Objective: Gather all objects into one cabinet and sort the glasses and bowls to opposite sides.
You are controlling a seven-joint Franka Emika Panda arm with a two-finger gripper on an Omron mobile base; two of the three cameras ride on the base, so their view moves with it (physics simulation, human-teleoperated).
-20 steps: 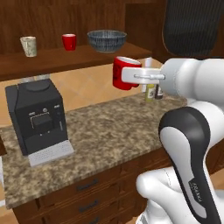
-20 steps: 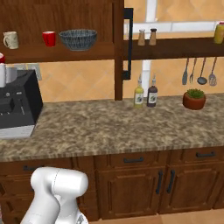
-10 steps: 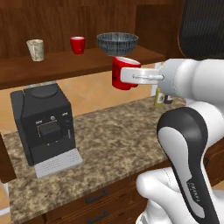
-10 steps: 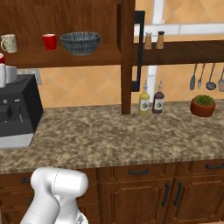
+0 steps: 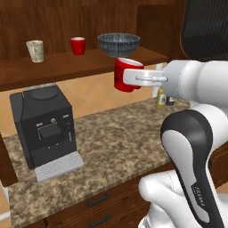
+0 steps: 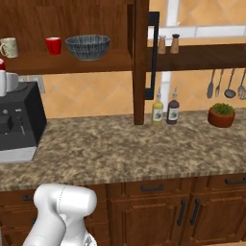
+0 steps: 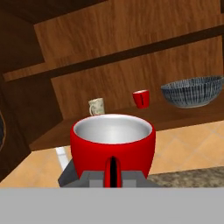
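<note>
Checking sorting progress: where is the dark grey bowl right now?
The bowl sits on the cabinet shelf, at the right end of the row, right of the small red cup.

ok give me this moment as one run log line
gripper: shut on glossy red cup | position: raised in front of open cabinet shelf | on shelf: beige speckled tumbler, second red cup, dark grey bowl

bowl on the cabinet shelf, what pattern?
Dark grey-blue bowl with a fine pale crosshatch pattern; clearest in the right base view.

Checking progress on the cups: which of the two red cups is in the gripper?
The larger-looking red cup, clamped in the gripper above the counter. The other red cup stands on the cabinet shelf between the beige tumbler and bowl.
</note>
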